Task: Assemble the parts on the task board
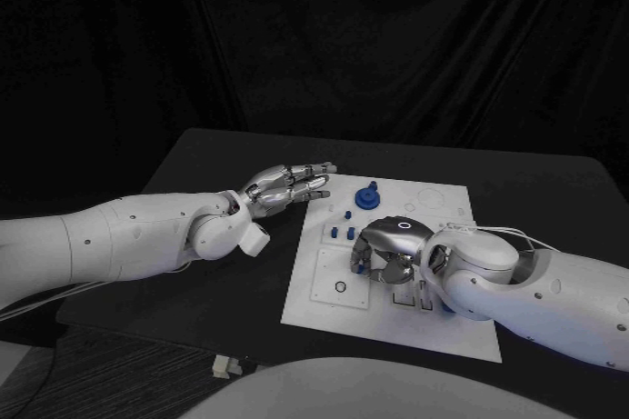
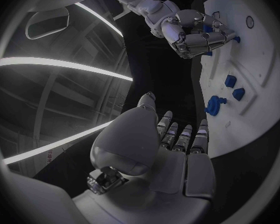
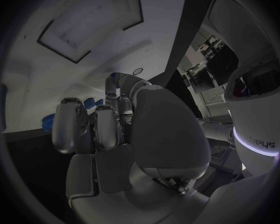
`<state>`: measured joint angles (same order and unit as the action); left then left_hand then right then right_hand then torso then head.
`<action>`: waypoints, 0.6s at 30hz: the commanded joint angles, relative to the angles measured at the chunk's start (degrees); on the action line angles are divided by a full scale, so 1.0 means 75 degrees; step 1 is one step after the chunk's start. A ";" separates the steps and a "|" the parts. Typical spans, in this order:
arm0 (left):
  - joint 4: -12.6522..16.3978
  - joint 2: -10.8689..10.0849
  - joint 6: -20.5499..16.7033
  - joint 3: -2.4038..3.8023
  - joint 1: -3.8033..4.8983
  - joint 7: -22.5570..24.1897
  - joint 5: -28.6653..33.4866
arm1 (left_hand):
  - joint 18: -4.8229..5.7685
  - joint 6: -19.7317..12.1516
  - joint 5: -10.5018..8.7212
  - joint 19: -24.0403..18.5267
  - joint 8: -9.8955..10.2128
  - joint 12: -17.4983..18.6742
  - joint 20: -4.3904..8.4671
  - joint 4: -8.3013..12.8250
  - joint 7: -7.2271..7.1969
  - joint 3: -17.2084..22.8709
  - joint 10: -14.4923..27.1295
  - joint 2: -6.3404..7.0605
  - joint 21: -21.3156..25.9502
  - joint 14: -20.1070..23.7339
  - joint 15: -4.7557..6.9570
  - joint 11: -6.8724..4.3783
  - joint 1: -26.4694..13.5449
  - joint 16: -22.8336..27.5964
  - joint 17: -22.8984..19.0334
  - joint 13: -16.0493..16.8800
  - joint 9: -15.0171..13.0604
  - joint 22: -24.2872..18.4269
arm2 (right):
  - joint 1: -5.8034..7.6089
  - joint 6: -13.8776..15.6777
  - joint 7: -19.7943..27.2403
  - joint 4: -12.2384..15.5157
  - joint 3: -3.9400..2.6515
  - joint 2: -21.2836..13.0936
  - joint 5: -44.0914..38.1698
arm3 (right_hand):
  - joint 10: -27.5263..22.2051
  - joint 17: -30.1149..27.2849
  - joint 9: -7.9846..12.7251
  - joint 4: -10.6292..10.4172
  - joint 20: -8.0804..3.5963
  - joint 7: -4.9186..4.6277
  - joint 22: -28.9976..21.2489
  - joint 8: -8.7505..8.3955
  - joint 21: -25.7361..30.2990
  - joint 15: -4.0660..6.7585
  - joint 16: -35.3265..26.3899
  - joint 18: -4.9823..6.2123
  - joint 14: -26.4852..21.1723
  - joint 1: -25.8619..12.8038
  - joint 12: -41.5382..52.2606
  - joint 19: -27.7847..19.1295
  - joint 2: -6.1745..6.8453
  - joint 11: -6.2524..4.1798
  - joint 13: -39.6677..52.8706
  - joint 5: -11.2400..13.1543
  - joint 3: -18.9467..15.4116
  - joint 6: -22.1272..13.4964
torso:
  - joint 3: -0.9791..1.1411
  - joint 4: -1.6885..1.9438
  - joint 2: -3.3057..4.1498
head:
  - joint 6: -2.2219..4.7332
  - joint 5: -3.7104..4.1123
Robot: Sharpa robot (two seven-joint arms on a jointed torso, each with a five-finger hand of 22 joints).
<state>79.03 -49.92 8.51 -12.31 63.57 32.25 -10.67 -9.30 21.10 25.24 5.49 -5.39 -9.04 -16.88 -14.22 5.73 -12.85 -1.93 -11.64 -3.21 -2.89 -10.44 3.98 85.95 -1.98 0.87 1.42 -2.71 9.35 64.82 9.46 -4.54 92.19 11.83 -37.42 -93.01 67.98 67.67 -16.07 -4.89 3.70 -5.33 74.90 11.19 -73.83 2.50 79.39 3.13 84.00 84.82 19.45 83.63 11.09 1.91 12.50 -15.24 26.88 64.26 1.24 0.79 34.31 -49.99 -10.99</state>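
Board: white task board [image 1: 445, 333] lay in the middle of the black table [image 1: 196, 164], seen from the head view.
Parts: one larger round blue part [image 1: 368, 197] stood near the board's far edge; several small blue parts [image 1: 344, 231] sat just beside the right hand, toward the board's left side.
Right hand [image 1: 383, 253]: was down over the board's middle, fingers curled toward its surface; the left wrist view showed a small blue part [image 2: 235, 39] at the fingertips, but whether it was actually pinched could not be told.
Left hand [image 1: 288, 184]: hovered just off the board's far left corner, fingers extended and lying close together, holding nothing.
Handling note: the step appeared to be seating or picking a small part. Judged best done with the part kept upright over its recess, pressed straight down, while the left hand stayed off the board.
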 commanded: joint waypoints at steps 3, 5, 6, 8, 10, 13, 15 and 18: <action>0.0008 0.0012 0.0118 0.0009 -0.0011 0.0061 0.0060 | -0.0055 0.0057 0.0032 0.0055 -0.0032 -0.0006 0.0009 0.0050 0.0023 -0.0008 -0.0013 -0.0013 -0.0026 -0.0034 -0.0029 0.0041 0.0078 -0.0035 0.0013 0.0010 -0.0005 -0.0007 | -0.0039 -0.0076 -0.0079 -0.0011 -0.0003 0.0005 -0.0052 | -0.0014 -0.0026 0.0005 0.0040 -0.0001 -0.0073 0.1344 -0.0060 0.0071 -0.0013 -0.0037 0.0084 0.0204 -0.0043 -0.0038 -0.0054 -0.0021 -0.0011 -0.0007 0.0046 0.0007 -0.0020 | 0.0000 0.0001 0.0000 | -0.0002 0.0011; 0.0005 0.0015 0.0128 0.0009 -0.0011 0.0055 0.0060 | -0.0055 0.0057 0.0032 0.0055 -0.0032 -0.0006 0.0009 0.0050 0.0023 -0.0008 -0.0013 -0.0013 -0.0026 -0.0034 -0.0029 0.0041 0.0078 -0.0035 0.0013 0.0010 -0.0005 -0.0007 | -0.0044 -0.0113 -0.0082 -0.0013 -0.0003 0.0005 -0.0052 | -0.0006 -0.0031 0.0015 0.0042 0.0002 -0.0079 0.1341 -0.0082 0.0083 -0.0016 -0.0041 0.0087 0.0201 -0.0049 -0.0043 -0.0059 -0.0021 -0.0008 -0.0005 0.0051 0.0000 -0.0043 | 0.0000 0.0001 0.0000 | -0.0002 0.0016; 0.0004 0.0016 0.0132 0.0009 -0.0011 0.0052 0.0060 | -0.0055 0.0057 0.0032 0.0055 -0.0032 -0.0006 0.0009 0.0050 0.0023 -0.0008 -0.0013 -0.0013 -0.0026 -0.0034 -0.0029 0.0041 0.0078 -0.0035 0.0013 0.0010 -0.0005 -0.0007 | -0.0046 -0.0131 -0.0083 -0.0014 -0.0003 0.0005 -0.0052 | 0.0002 -0.0035 0.0022 0.0045 0.0004 -0.0083 0.1340 -0.0099 0.0086 -0.0018 -0.0044 0.0087 0.0198 -0.0052 -0.0046 -0.0061 -0.0021 -0.0007 -0.0003 0.0056 -0.0005 -0.0063 | -0.0004 0.0002 -0.0002 | -0.0002 0.0018; 0.0002 0.0019 0.0142 0.0009 -0.0012 0.0046 0.0060 | -0.0055 0.0057 0.0032 0.0055 -0.0032 -0.0006 0.0009 0.0050 0.0023 -0.0008 -0.0013 -0.0013 -0.0026 -0.0034 -0.0029 0.0041 0.0078 -0.0035 0.0013 0.0010 -0.0005 -0.0007 | -0.0051 -0.0167 -0.0086 -0.0017 -0.0003 0.0008 -0.0052 | 0.0017 -0.0052 0.0036 0.0048 0.0007 -0.0090 0.1337 -0.0130 0.0099 -0.0021 -0.0053 0.0089 0.0192 -0.0060 -0.0050 -0.0067 -0.0021 -0.0004 0.0002 0.0086 -0.0017 -0.0100 | -0.0005 0.0000 -0.0001 | -0.0002 0.0019; 0.0002 0.0021 0.0148 0.0009 -0.0013 0.0042 0.0060 | -0.0055 0.0057 0.0032 0.0055 -0.0032 -0.0006 0.0009 0.0050 0.0023 -0.0008 -0.0013 -0.0013 -0.0026 -0.0034 -0.0029 0.0041 0.0078 -0.0035 0.0013 0.0010 -0.0005 -0.0007 | -0.0058 -0.0185 -0.0091 -0.0023 -0.0003 0.0010 -0.0052 | 0.0032 -0.0073 0.0092 0.0058 0.0018 -0.0120 0.1330 -0.0242 0.0125 -0.0033 -0.0066 0.0094 0.0182 -0.0068 -0.0072 -0.0079 -0.0023 0.0016 0.0010 0.0179 -0.0030 -0.0255 | -0.0005 0.0000 -0.0001 | -0.0002 0.0013; 0.0002 0.0021 0.0155 0.0009 -0.0013 0.0036 0.0060 | -0.0055 0.0057 0.0032 0.0055 -0.0032 -0.0006 0.0009 0.0050 0.0023 -0.0008 -0.0013 -0.0013 -0.0026 -0.0034 -0.0029 0.0041 0.0078 -0.0035 0.0013 0.0010 -0.0005 -0.0007 | -0.0068 -0.0192 -0.0095 -0.0032 -0.0003 0.0012 -0.0052 | 0.0045 -0.0135 0.0185 0.0066 0.0043 -0.0188 0.1310 -0.0431 0.0200 -0.0067 -0.0101 0.0107 0.0157 -0.0078 -0.0109 -0.0112 -0.0013 0.0055 0.0015 0.0287 -0.0038 -0.0557 | -0.0004 0.0000 -0.0002 | -0.0002 0.0008; 0.0002 0.0020 0.0160 0.0009 -0.0014 0.0030 0.0060 | -0.0053 0.0071 0.0032 0.0055 -0.0040 -0.0005 0.0009 0.0049 0.0031 -0.0008 -0.0013 -0.0018 -0.0025 -0.0037 -0.0033 0.0044 0.0079 -0.0037 0.0014 0.0010 -0.0006 -0.0010 | -0.0075 -0.0194 -0.0100 -0.0039 -0.0003 0.0013 -0.0052 | 0.0047 -0.0159 0.0233 0.0052 0.0058 -0.0208 0.1303 -0.0522 0.0228 -0.0077 -0.0114 0.0112 0.0146 -0.0104 -0.0139 -0.0124 -0.0010 0.0059 0.0016 0.0416 -0.0053 -0.0703 | -0.0004 0.0001 -0.0002 | -0.0002 0.0010; -0.0001 0.0019 0.0165 0.0009 -0.0015 0.0025 0.0060 | -0.0053 0.0071 0.0032 0.0055 -0.0040 -0.0005 0.0009 0.0049 0.0031 -0.0008 -0.0013 -0.0018 -0.0025 -0.0037 -0.0033 0.0044 0.0079 -0.0037 0.0014 0.0010 -0.0006 -0.0010 | -0.0082 -0.0203 -0.0115 -0.0045 -0.0003 0.0013 -0.0052 | 0.0049 -0.0249 0.0354 0.0016 0.0042 -0.0194 0.1289 -0.0747 0.0283 -0.0042 -0.0163 0.0129 0.0117 -0.0147 -0.0193 -0.0147 0.0013 -0.0007 0.0012 0.0591 -0.0068 -0.1105 | -0.0005 0.0001 -0.0002 | -0.0002 0.0009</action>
<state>78.95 -49.88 8.93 -12.32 63.53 31.93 -10.67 -9.30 21.31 25.23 5.48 -5.39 -9.04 -16.88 -14.22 5.94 -12.85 -1.93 -11.64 -3.21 -2.89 -10.44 3.98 85.94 -1.98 0.92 1.42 -2.71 9.36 64.38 8.78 -4.58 91.84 11.82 -37.33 -93.02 68.26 65.99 -13.62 -4.65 3.97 -6.81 74.94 5.98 -71.93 2.50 78.49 3.13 84.00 84.10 18.19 82.88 11.15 2.16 12.59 -11.10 26.64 56.66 1.21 0.79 34.29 -49.99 -10.90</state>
